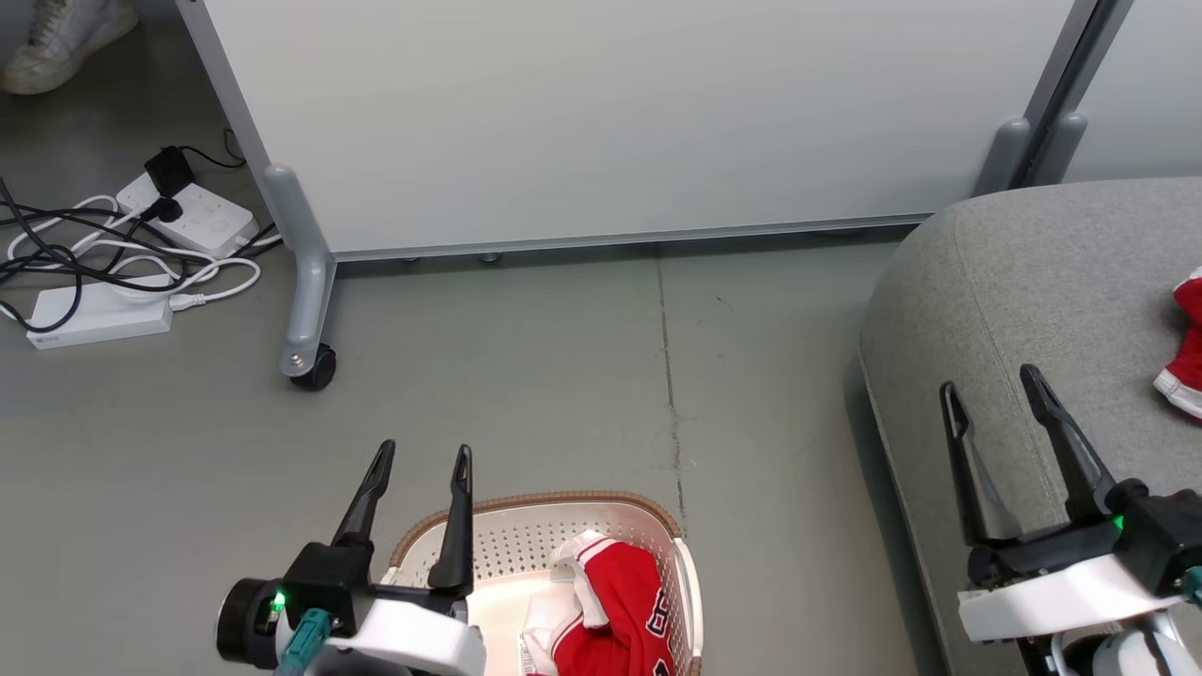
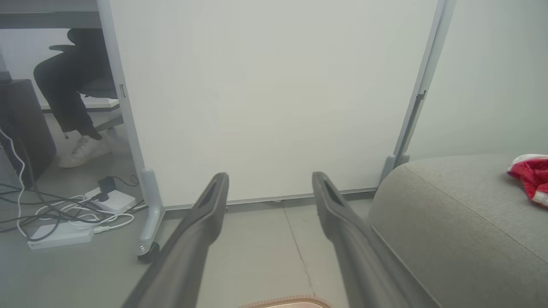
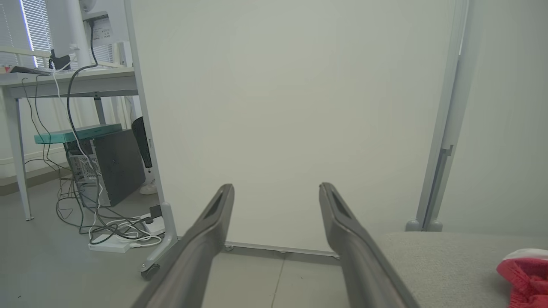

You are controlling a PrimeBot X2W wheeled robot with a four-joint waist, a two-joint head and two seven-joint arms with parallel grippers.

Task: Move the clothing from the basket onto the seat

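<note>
White power strips (image 1: 192, 216), two of them, lie on the grey floor (image 1: 526, 376) at far left among tangled cables, with a person's pale shoe (image 1: 61, 42) in the corner above them. Just to their right stands the wheeled foot (image 1: 315, 368) of a pale partition.

Lower down, the left gripper (image 1: 423, 451) hovers over the near-left rim of the basket (image 1: 535, 502), its jaws apart and holding nothing. The single basket sits on the floor. In its right half lies a crumpled red garment (image 1: 615, 601) with white trim and some black-white lettering, untouched by either gripper.

Across a strip of bare floor comes the one seat (image 1: 1014, 282), a big grey cushion. The right gripper (image 1: 991, 380) hangs above its near-left part, jaws likewise spread and empty. At the far right edge of the cushion rests the other red garment (image 1: 1185, 357), white-edged and partly cut off by the frame, well apart from that gripper.

So I count two red garments, one on the seat and one in the basket. By my reading the job is about half done: the piece in the basket has yet to be grasped, lifted out and carried across to the cushion.
</note>
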